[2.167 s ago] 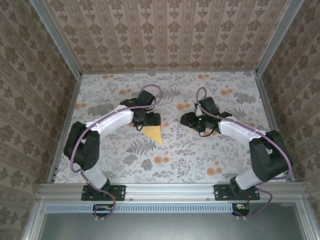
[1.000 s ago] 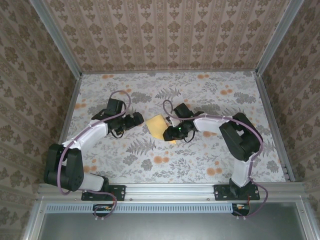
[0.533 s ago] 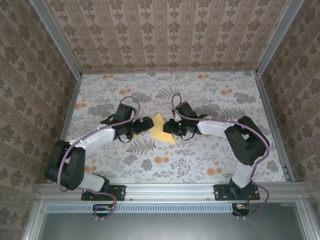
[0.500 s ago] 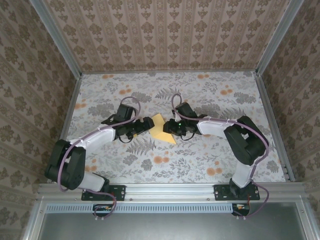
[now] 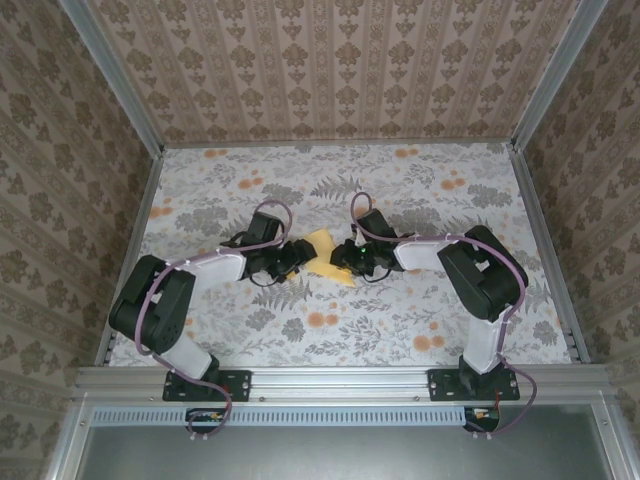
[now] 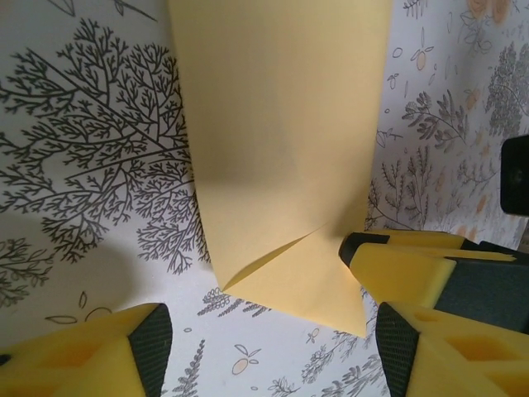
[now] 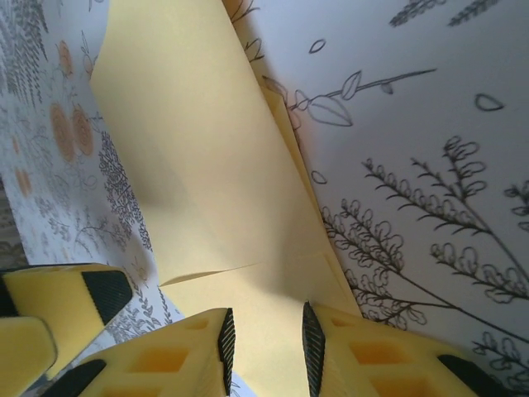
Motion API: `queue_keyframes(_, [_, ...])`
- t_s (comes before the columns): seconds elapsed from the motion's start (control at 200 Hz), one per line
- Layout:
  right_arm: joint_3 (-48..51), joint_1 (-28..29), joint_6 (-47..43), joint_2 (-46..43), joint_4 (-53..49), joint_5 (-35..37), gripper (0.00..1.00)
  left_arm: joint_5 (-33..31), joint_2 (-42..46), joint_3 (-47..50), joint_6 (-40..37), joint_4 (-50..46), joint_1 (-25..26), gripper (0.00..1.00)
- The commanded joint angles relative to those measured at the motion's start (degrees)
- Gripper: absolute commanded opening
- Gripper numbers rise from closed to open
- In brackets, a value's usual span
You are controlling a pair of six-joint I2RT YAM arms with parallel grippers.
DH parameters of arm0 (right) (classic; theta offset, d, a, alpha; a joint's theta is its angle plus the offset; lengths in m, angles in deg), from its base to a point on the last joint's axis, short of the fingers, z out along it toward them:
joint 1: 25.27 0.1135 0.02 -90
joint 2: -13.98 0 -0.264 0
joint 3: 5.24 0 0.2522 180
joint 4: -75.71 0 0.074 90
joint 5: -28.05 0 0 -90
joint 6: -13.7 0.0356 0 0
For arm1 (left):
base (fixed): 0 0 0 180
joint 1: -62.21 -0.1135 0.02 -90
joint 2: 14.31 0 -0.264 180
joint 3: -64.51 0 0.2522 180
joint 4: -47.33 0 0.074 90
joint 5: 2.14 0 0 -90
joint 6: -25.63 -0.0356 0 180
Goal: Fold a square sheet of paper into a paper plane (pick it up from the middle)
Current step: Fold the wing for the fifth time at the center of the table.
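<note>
Floral table (image 5: 420, 300), papered walls around. Left gripper (image 5: 296, 254), spread wide, sits just left of the folded yellow sheet (image 5: 322, 249) lying flat mid-table; right gripper (image 5: 345, 258), narrowly parted, straddles its right edge.

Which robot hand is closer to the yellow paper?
Right. The right gripper has its fingers narrowly apart over one end of the paper. The left gripper is wide open, its fingers just short of the paper's folded corner.

Folded yellow paper sheet (image 5: 323, 249) flat mid floral table (image 5: 440, 300). L gripper (image 5: 293, 256) at its left edge, R gripper (image 5: 346, 258) at right edge.
</note>
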Motion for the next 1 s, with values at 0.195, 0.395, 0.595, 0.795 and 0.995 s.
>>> queue_keyframes(0.195, [3.9, -2.5, 3.4, 1.8, 4.2, -3.8, 0.33, 3.1, -4.5, -1.5, 3.4, 3.3, 0.6, 0.51])
queue_keyframes(0.395, [4.3, -3.0, 3.3, 1.8, 4.5, -4.5, 0.33, 3.6, -5.8, -2.2, 3.6, 5.0, 0.7, 0.38])
queue_keyframes(0.595, [4.3, -3.3, 3.1, 2.0, 4.7, -5.1, 0.33, 4.2, -7.1, -2.9, 3.6, 6.4, 0.6, 0.29])
queue_keyframes(0.795, [4.4, -3.4, 1.4, 1.9, 5.5, -6.1, 0.35, 4.7, -7.7, -2.7, 3.9, 8.1, 0.6, 0.22])
queue_keyframes(0.995, [4.3, -3.4, -6.3, 0.1, 5.2, -6.6, 0.41, 4.8, -7.5, -2.3, 4.2, 8.7, 0.6, 0.08])
